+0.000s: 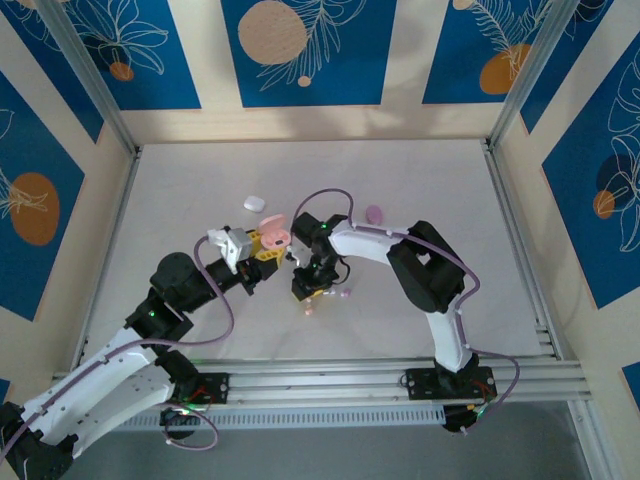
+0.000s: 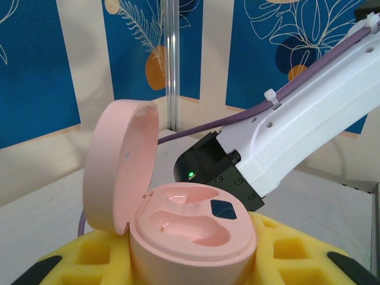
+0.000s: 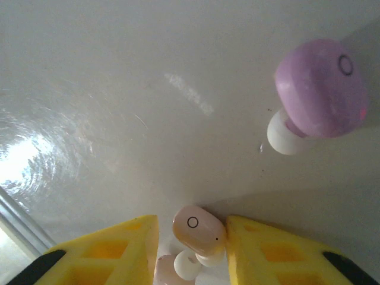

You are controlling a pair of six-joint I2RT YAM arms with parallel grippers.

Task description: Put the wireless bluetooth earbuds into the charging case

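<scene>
The left gripper (image 2: 190, 264) pinches the open pink case (image 2: 193, 234), lid up. The right gripper (image 3: 193, 249) straddles a pink earbud (image 3: 197, 227) on the table (image 3: 119, 89); whether its fingers squeeze it cannot be told. A purple earbud (image 3: 320, 89) lies nearby.

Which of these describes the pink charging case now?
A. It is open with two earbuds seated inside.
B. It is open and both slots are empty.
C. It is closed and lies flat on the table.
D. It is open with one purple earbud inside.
B: in the left wrist view the pink case has its lid swung up, and the slots hold nothing.
</scene>
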